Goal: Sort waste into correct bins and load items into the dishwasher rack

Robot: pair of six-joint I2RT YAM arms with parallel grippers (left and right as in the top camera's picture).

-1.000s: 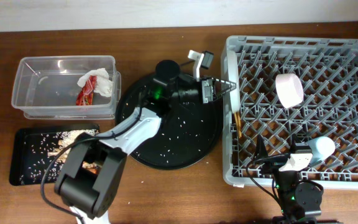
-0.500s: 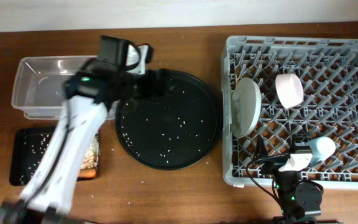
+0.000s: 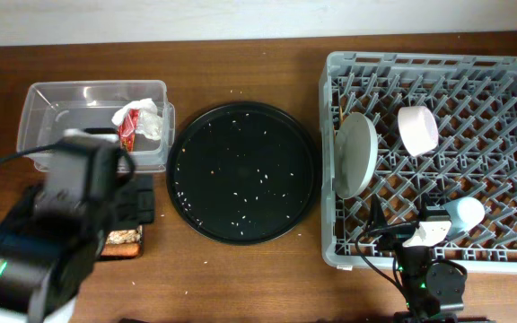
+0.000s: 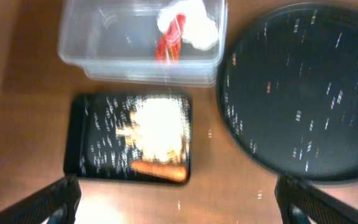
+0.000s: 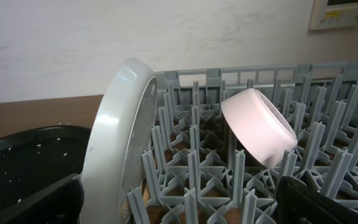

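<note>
My left gripper is open and empty, hovering above the table just in front of the flat black tray. That tray holds pale rice and food scraps and an orange carrot stick. The clear tub holds a red wrapper and a white tissue. In the grey dishwasher rack a shallow white dish stands on edge, with a white bowl and a light-blue cup. My right gripper is open over the rack's front pegs, beside the dish.
The big round black tray, speckled with rice grains, lies between the bins and the rack. My blurred left arm covers most of the flat black tray from above. The right arm sits at the rack's front edge.
The left arm swung from the rack, across the round tray, back to the front left over the flat black tray. Its jaws opened and the dish now stands in the rack. The right arm stayed still.
</note>
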